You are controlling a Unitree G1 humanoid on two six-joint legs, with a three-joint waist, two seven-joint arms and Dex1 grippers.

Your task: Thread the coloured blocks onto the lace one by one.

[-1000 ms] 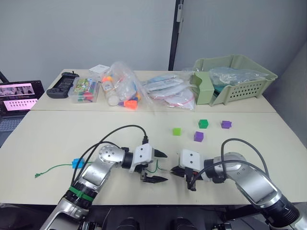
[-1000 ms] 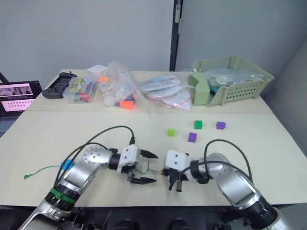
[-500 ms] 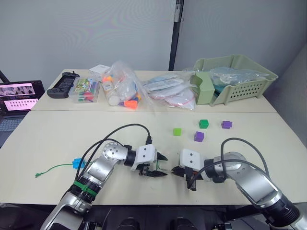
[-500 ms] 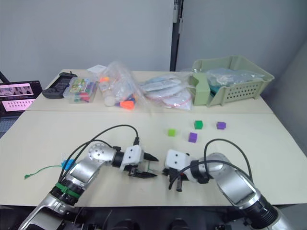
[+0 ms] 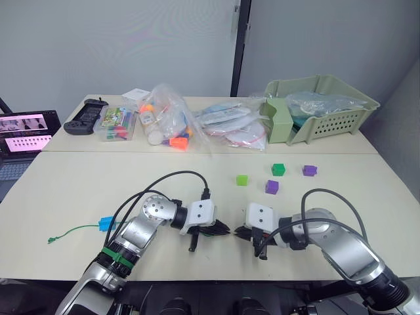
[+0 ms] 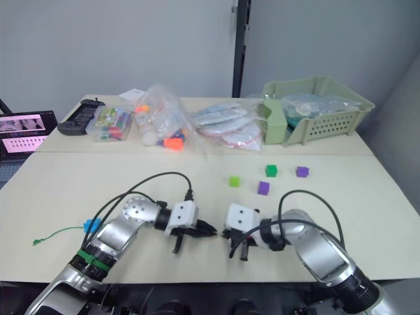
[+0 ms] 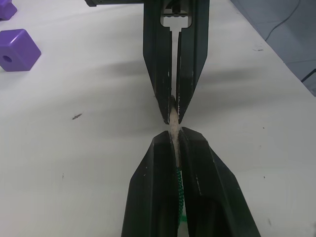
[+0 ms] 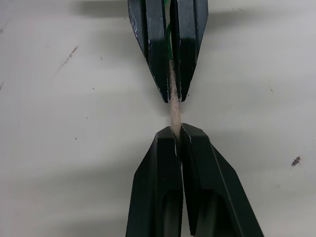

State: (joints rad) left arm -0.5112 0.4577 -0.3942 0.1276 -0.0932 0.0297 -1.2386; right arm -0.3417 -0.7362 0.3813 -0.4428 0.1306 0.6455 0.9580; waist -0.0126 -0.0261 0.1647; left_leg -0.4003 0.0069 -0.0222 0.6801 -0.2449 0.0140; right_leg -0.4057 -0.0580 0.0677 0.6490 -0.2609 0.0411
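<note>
At the table's near middle, my left gripper (image 5: 224, 228) and right gripper (image 5: 241, 231) meet tip to tip. Both are shut on the stiff pale tip (image 7: 173, 117) of the lace, which bridges the small gap between them (image 8: 174, 111). Green lace (image 7: 178, 183) runs back between the left fingers. Its tail (image 5: 72, 230) trails off to the left, and a blue block (image 5: 105, 223) sits on it. Loose on the table further back are a light green block (image 5: 242, 179), a dark green block (image 5: 278, 168) and two purple blocks (image 5: 272, 186) (image 5: 310, 170).
A green basket (image 5: 328, 111) stands at the back right. Bags of toys (image 5: 167, 125), a clear box (image 5: 115, 123) and a black device (image 5: 82, 121) line the back. A laptop screen (image 5: 23, 131) sits off the table's left edge.
My left gripper went from wide open to shut on the lace tip, moving slightly right toward the right gripper. The right gripper has stayed in place, shut.
</note>
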